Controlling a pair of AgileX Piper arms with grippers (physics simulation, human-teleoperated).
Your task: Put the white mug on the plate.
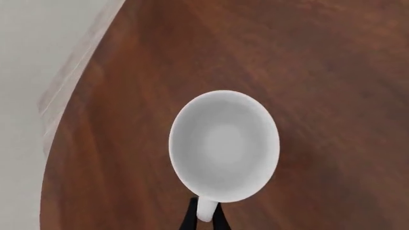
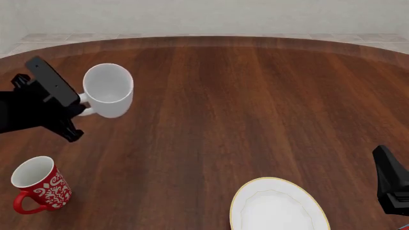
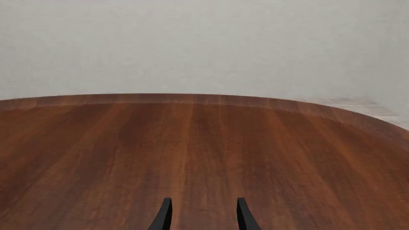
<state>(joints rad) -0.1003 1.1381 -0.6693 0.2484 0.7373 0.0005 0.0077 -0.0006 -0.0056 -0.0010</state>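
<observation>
The left gripper [image 2: 82, 106] holds the white mug [image 2: 108, 90] by its handle, lifted above the far left of the bench [image 2: 243, 105]. The plate [image 2: 279, 207] lies near right. The right gripper [image 3: 201, 215] has its jaws apart, empty.

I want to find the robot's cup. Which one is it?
Look at the far left of the brown wooden table. The left gripper holds a plain glossy white ceramic mug by its handle, off the table. The red patterned mug stands nearer, untouched.

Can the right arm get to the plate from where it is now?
Probably yes: the right gripper sits open and empty just right of the plate, with only bare table between them.
</observation>
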